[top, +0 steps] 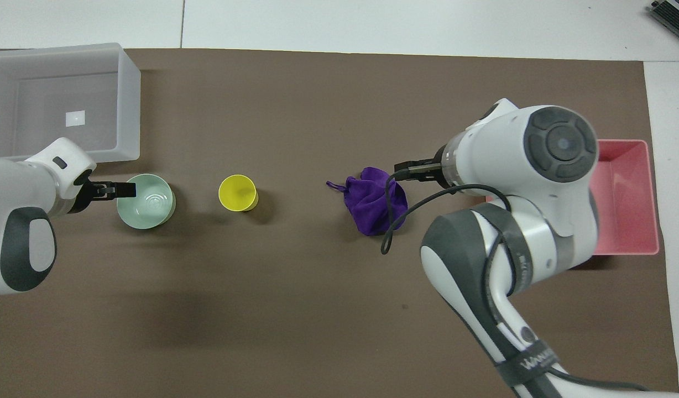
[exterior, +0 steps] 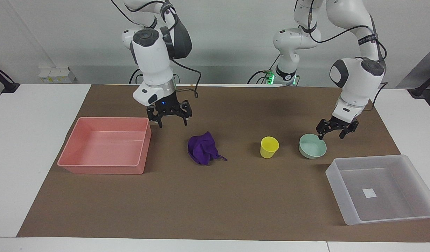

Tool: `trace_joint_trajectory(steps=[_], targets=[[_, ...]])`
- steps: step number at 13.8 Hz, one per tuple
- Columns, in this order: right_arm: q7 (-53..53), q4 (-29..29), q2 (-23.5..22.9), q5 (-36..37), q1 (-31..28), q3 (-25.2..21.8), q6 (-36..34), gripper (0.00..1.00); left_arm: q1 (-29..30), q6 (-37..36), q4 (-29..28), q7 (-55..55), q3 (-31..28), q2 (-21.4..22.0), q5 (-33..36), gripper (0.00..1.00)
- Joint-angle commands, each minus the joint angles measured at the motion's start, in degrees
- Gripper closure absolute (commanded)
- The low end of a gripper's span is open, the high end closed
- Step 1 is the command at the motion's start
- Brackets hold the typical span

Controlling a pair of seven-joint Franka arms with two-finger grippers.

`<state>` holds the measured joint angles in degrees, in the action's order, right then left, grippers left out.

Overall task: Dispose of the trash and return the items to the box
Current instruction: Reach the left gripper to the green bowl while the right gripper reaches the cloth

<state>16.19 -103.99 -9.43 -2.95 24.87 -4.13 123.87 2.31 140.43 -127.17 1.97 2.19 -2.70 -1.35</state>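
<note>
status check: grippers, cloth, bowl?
Left gripper open at bowl rim. Right gripper open, above mat near cloth. Cup untouched, box empty. Nothing blocking.

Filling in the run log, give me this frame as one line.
left gripper: open, over mint bowl rim | right gripper: open, raised near purple cloth | yellow cup: untouched | box: empty
</note>
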Motion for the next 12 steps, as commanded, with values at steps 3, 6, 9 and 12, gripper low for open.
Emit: trace_joint_trajectory(steps=[3, 6, 9, 12], targets=[[1.4, 0.3, -6.5, -1.5, 1.8, -0.2, 8.0, 0.0, -0.2, 6.3, -1.6, -0.3, 0.3, -4.4, 0.5, 0.0], [1.6, 0.3, -11.8, -1.5, 3.5, 0.3, 13.1, 0.0, -0.2, 6.0, -2.4, -0.3, 0.3, -4.3, 0.5, 0.98], [0.6, -0.3, -13.8, -1.4, 3.7, 0.3, 14.8, 0.0, -0.3, 5.6, -1.9, -0.1, 0.3, -4.2, 0.5, 1.0], [-2.5, -2.6, -14.2, -1.4, 3.6, 0.3, 17.3, 0.0, 0.1, 1.5, -0.2, 1.4, 0.3, -1.5, 0.5, 1.0]])
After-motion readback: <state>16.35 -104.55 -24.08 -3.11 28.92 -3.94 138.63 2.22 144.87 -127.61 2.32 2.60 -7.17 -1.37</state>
